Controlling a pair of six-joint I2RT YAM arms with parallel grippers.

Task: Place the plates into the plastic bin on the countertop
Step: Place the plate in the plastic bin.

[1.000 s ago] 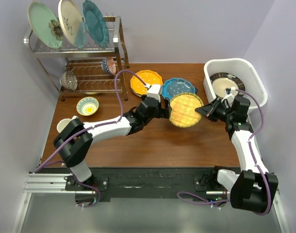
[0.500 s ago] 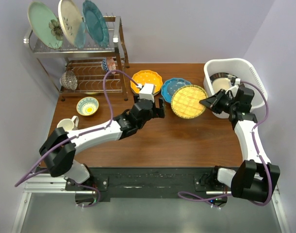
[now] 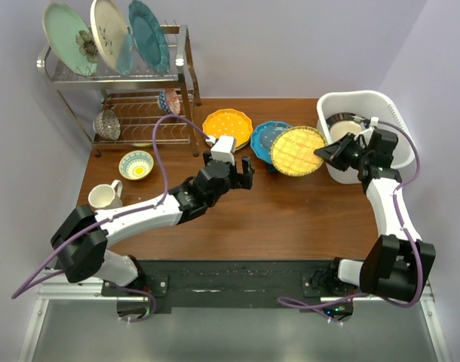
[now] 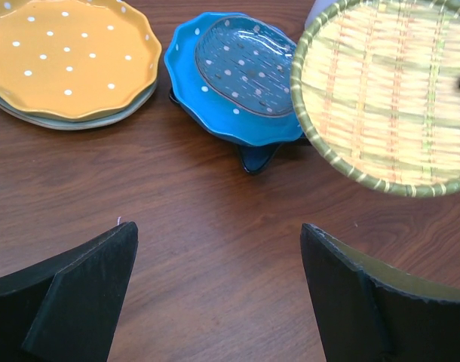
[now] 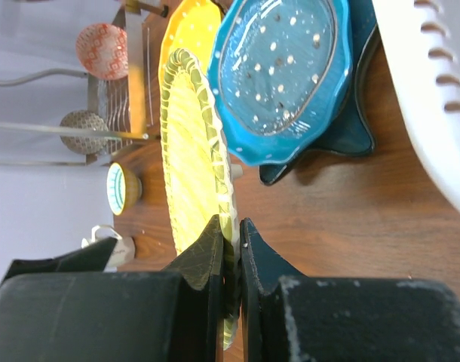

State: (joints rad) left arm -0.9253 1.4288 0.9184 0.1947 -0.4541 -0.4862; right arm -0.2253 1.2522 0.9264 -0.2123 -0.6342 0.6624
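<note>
The brown desk (image 3: 253, 219) carries the white plastic bin (image 3: 400, 124), set just beyond the right fingers (image 5: 231, 249), and a dark-rimmed plate (image 3: 343, 124) is seen lying inside it. The yellow gridded plate (image 3: 296, 151) is held tilted and clear of the desk, just outside the bin's left wall, its rim pinched between the clenched right fingers. The blue star-shaped plate (image 4: 237, 75) and the yellow scalloped plate (image 4: 68, 56) are noted flat on the desk ahead of the left fingers (image 3: 228, 164), which are spread wide, released, with nothing between them.
</note>
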